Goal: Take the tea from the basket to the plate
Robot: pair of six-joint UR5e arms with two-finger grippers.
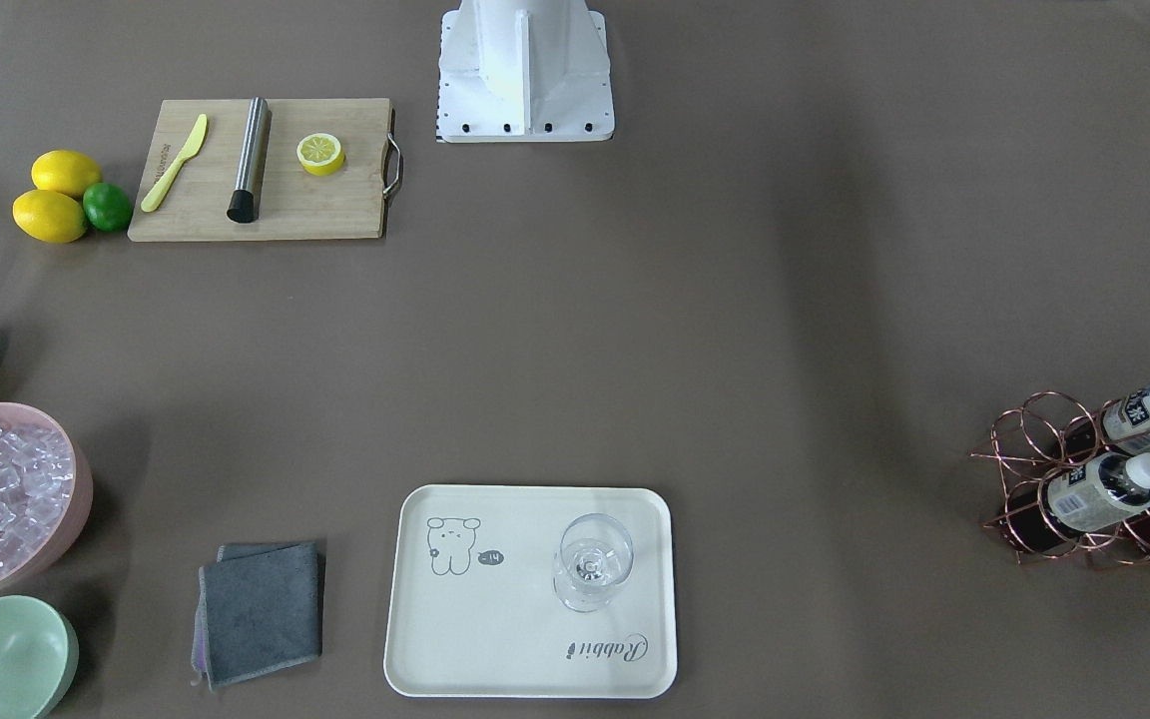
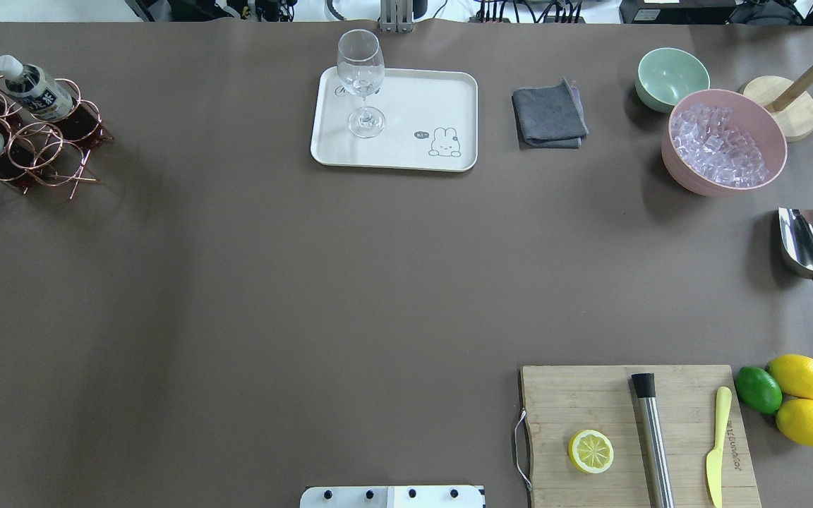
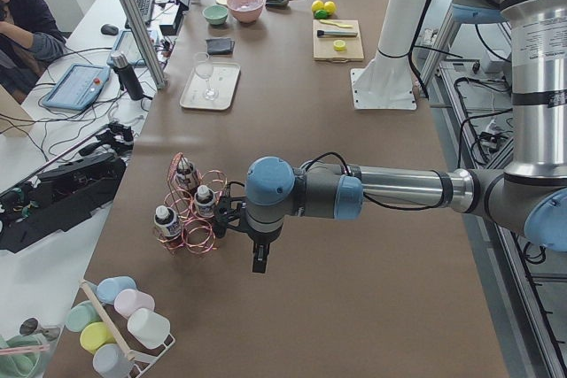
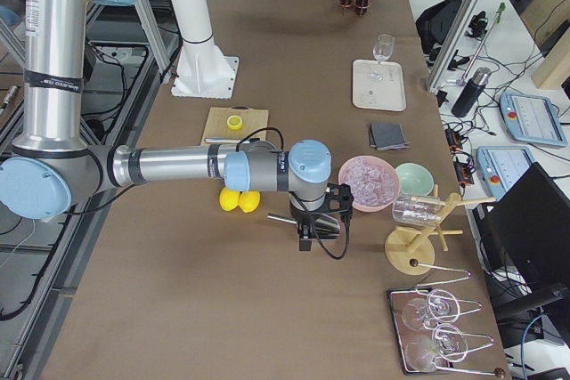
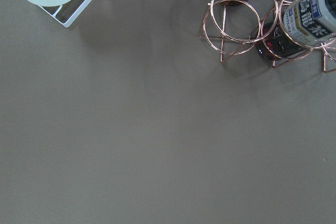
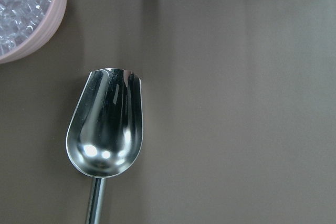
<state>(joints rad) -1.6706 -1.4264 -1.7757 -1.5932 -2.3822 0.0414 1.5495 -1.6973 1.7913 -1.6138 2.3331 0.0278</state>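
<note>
Overhead exterior view: the tea [image 2: 38, 92] stands upright in the basket [image 2: 39, 144], well apart from the plate [image 2: 406, 106]. The left gripper [image 3: 259, 258] hangs near the basket and the right gripper [image 4: 305, 239] is far from it; I cannot tell how open either is. If pulled crooked, the bottle could snag a ring and drag the basket.

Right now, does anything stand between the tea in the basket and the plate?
Nothing visible stands on the table between the basket and the plate. A stemmed glass stands upright on the plate's end nearest the basket, though, so the tea would likely need to pass it.
</note>
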